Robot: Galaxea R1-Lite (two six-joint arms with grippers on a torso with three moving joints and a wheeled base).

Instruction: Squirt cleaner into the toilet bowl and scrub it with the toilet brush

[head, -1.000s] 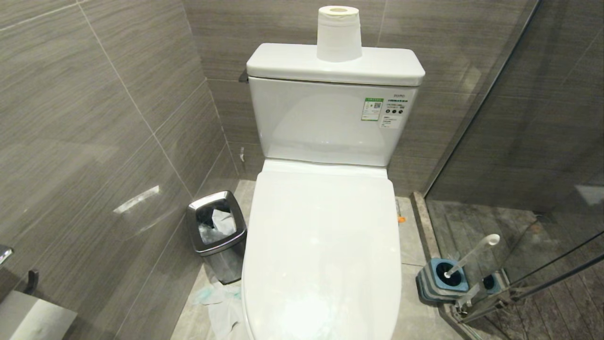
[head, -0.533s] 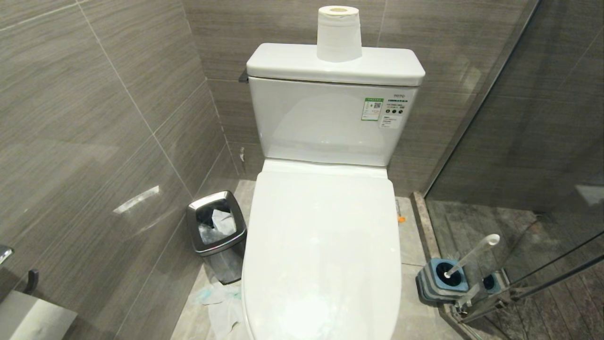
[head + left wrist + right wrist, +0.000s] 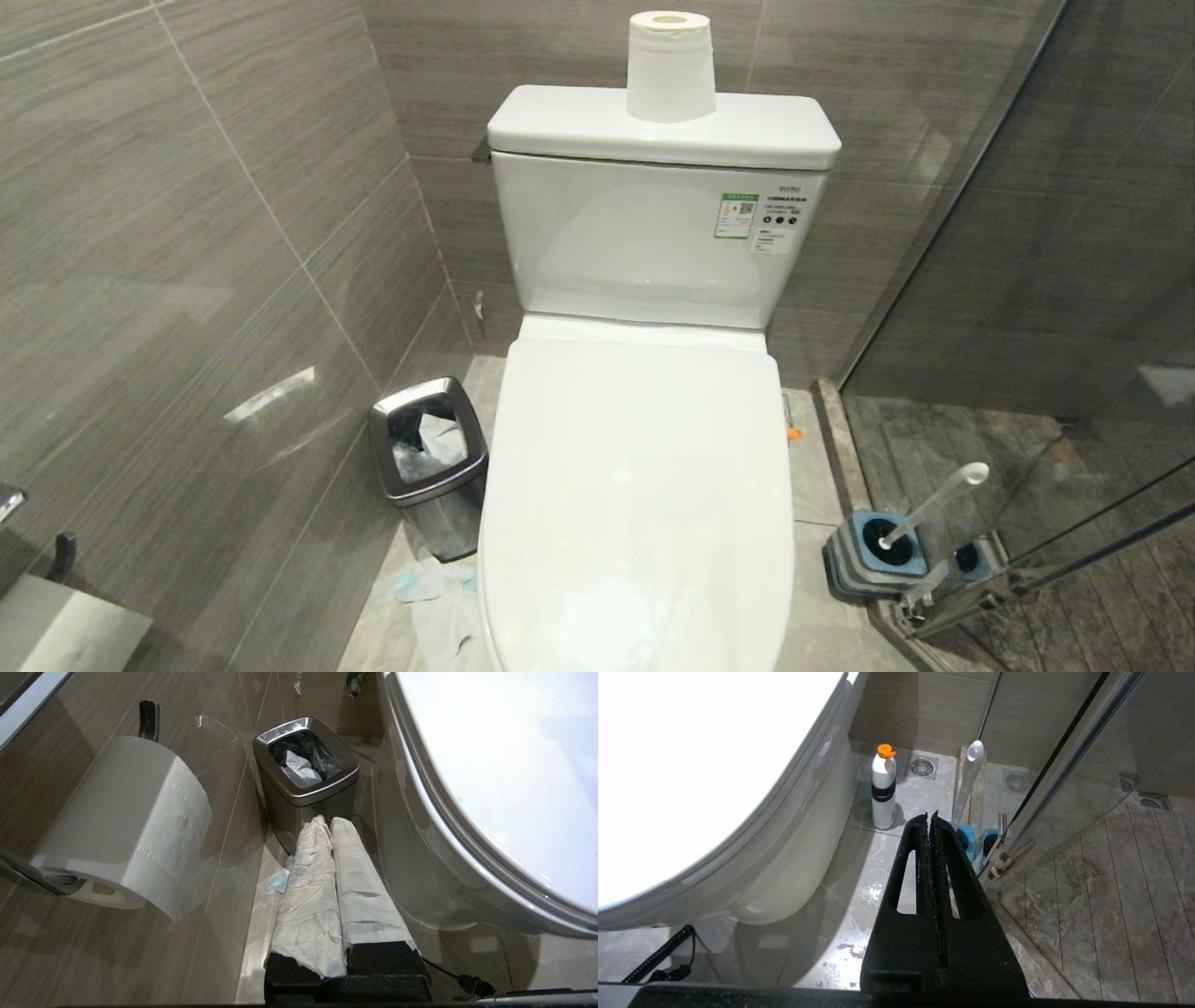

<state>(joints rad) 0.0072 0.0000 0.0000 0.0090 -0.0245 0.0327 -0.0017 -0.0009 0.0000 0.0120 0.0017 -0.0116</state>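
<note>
The white toilet's lid [image 3: 644, 485] is down, so the inside of the toilet bowl is hidden; only its outer wall [image 3: 411, 858] [image 3: 798, 858] shows. The toilet brush [image 3: 934, 509] leans in its grey-and-blue holder [image 3: 873, 560] on the floor to the toilet's right, against the glass. A white cleaner bottle [image 3: 883, 788] with an orange cap stands beside the bowl's base. My left gripper [image 3: 326, 821], fingers wrapped in white paper, is shut and empty, low beside the bowl and pointing at the bin. My right gripper [image 3: 930, 814] is shut and empty, short of the brush handle [image 3: 969, 779]. Neither arm shows in the head view.
A steel waste bin [image 3: 429, 462] stands left of the toilet with tissue [image 3: 439, 597] on the floor by it. A paper roll [image 3: 669, 65] sits on the tank. A wall-mounted paper roll [image 3: 131, 821] hangs on the left. A glass shower partition [image 3: 1027, 280] closes off the right.
</note>
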